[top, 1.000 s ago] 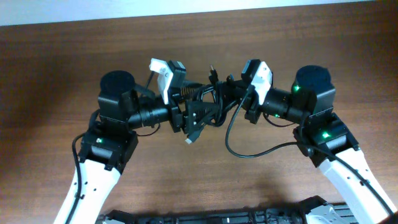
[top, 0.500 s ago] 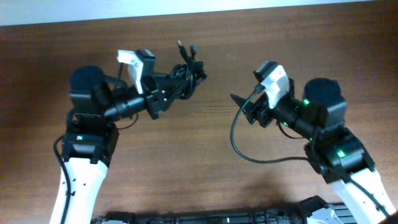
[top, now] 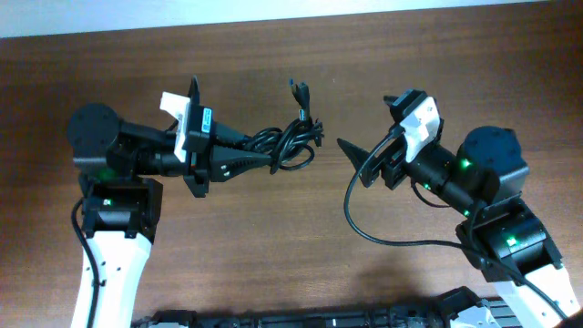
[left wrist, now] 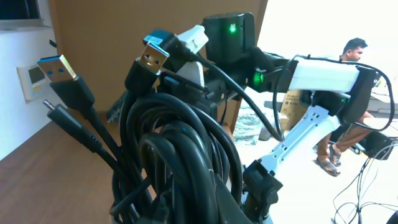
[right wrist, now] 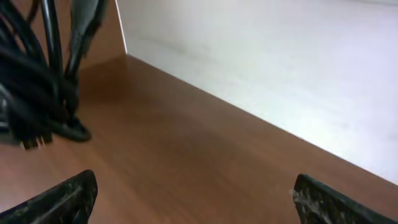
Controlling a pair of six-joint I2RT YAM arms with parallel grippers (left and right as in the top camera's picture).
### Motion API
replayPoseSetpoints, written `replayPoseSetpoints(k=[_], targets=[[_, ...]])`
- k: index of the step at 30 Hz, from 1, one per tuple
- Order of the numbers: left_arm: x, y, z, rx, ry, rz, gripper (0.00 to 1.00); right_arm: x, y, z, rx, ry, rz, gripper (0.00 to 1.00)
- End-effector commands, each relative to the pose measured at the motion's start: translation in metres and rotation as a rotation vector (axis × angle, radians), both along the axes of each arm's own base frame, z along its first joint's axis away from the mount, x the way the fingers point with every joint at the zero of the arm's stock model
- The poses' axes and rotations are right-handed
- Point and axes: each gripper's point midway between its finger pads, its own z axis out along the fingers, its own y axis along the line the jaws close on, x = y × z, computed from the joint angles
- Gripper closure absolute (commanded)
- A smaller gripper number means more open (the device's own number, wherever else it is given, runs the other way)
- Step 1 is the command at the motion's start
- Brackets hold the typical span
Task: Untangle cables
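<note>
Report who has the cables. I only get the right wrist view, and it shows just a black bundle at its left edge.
Observer: The left pincer has them. In the overhead view it is shut on the cables, which bunch just beyond its tips.
Operator: Confirm my right pincer is off them.
Observer: It is. Overhead, the right pincer stands open, and bare table shows between it and the bundle.
Operator: Give me the plug ends.
Observer: The left wrist view shows them sticking up out of the bunch, among them a plug with a blue insert.
</note>
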Motion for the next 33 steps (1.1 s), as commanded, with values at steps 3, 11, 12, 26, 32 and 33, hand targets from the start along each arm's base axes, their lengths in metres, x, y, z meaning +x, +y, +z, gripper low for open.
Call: replayPoseSetpoints(k=[3, 11, 12, 26, 32, 33], targets=[[0.034, 0.003, 0.011, -0.033, 0.081, 0.207, 1.0, -0.018, 0.018, 0.013, 0.179, 0.117, 0.106, 0.01], [0.04, -0.03, 0.017, -0.072, 0.123, 0.268, 1.0, -0.024, 0.045, -0.009, 0.454, 0.555, 0.189, 0.02], [0.038, -0.033, 0.017, -0.072, 0.123, 0.257, 1.0, -0.021, 0.047, -0.01, 0.48, 0.591, 0.184, 0.01], [0.014, -0.053, 0.021, -0.074, 0.094, 0.15, 1.0, -0.012, 0.057, 0.004, 0.551, 0.592, 0.245, 0.51], [0.012, -0.056, 0.023, -0.078, 0.086, 0.145, 1.0, -0.01, 0.058, 0.005, 0.552, 0.583, 0.247, 0.74], [0.011, -0.057, 0.023, -0.078, 0.086, 0.141, 1.0, -0.009, 0.057, 0.005, 0.553, 0.578, 0.244, 0.75]])
